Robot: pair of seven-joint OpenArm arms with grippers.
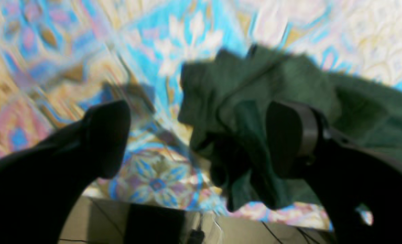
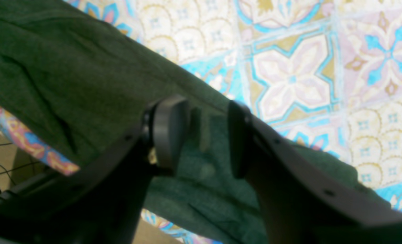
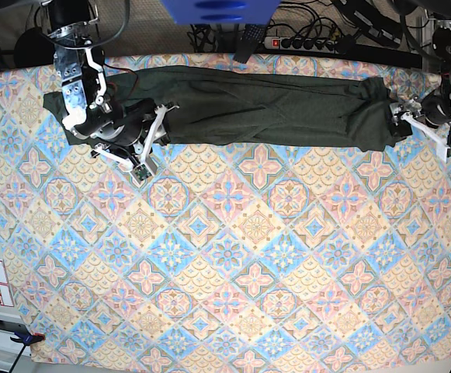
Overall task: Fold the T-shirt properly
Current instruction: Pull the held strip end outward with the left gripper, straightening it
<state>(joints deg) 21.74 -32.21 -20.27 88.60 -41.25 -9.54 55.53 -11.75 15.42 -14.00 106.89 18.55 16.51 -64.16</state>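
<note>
Its fingers part open above the T-shirt, the right hand (image 2: pixel 201 135) holds nothing; left hand (image 1: pixel 197 135) gapes apart beside bunched cloth.

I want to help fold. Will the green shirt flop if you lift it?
Probably floppy: the shirt lies in soft wrinkles and bunches at its end near the left hand. It likely sags between grips, and it shouldn't roll.

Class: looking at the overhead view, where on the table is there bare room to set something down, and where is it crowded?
Free: the patterned cloth below the T-shirt. Crowded: the far strip, where the shirt lies with the right gripper and left gripper at its ends.
</note>
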